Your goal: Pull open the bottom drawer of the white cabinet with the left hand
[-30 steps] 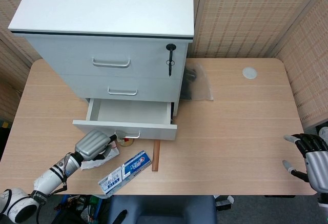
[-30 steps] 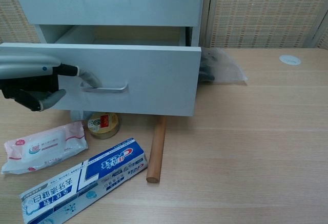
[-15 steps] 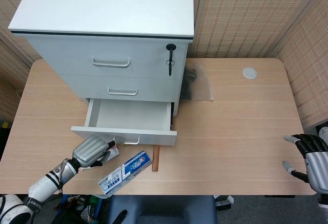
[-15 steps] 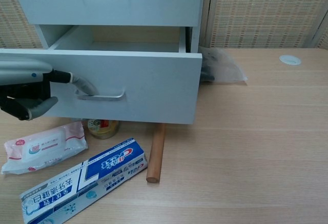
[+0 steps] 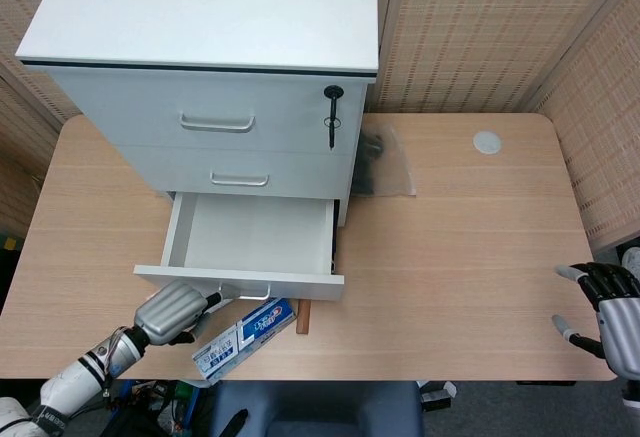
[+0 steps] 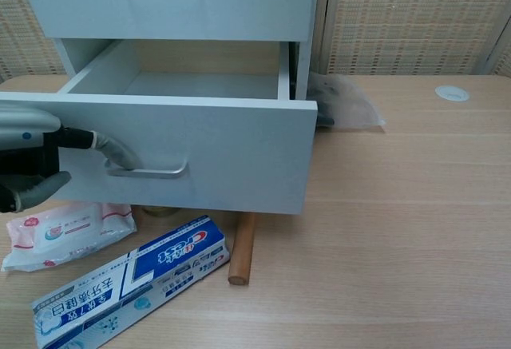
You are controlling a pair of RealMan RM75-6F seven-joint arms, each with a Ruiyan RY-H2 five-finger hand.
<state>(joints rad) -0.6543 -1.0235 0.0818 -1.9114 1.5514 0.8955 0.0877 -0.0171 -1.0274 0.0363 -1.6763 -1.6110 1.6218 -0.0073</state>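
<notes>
As compared with one second earlier: bottom drawer (image 5: 250,240) of white cabinet (image 5: 205,47) now standing further out, its front panel (image 6: 204,153) lying nearer the counter's (image 5: 450,257) front edge and showing more of its bare interior; left robot hand (image 5: 172,309) likewise sitting further back toward the robot. Round tin, visible under the drawer front a second ago, now almost wholly hidden beneath it in chest view.

Left robot hand hooking one finger (image 6: 112,151) around the left end of the drawer handle (image 6: 148,171), remaining fingers curling below, dark palm facing the drawer. Right robot hand (image 5: 612,315) hovering over the right edge of the counter, fingers spreading apart, holding nothing.

Counting by kind: three drawers, the upper two closed, each bearing one metal handle; one key (image 5: 332,117) hanging in the lock at the top drawer's right side; one toothpaste box (image 6: 132,279) lying aslant just in front of the open drawer; one wet-wipe pack (image 6: 65,233) to its left, partly under the drawer front; one wooden stick (image 6: 242,247) extending from beneath the drawer; one clear plastic bag (image 5: 385,162) lying against the cabinet's right side; one grey round cap (image 5: 487,142) set into the counter far right.
</notes>
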